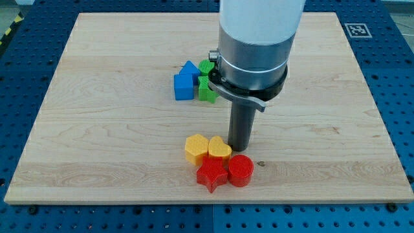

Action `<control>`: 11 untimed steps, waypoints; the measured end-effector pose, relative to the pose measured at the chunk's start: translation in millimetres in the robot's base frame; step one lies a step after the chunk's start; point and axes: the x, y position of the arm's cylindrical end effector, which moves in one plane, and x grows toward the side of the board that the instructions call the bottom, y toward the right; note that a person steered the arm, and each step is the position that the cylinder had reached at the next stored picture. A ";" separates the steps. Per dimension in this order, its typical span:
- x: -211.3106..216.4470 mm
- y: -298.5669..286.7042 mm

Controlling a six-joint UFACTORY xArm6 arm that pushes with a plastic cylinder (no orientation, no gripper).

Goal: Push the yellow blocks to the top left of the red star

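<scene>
Two yellow blocks sit side by side near the view's bottom centre: a yellow hexagon-like block (196,148) and a yellow heart (219,149). The red star (211,175) lies just below them, touching both. A red cylinder (240,170) sits at the star's right. My tip (240,149) is on the board just right of the yellow heart and right above the red cylinder, close to or touching both.
A cluster of blue blocks (185,81) and green blocks (207,88) sits above centre, partly hidden behind the arm's big grey body (255,45). The wooden board (97,116) is edged by a blue perforated table.
</scene>
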 end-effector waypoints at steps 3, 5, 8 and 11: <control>16.2 0.2; 19.0 -16.5; 14.0 -74.8; 14.0 -128.8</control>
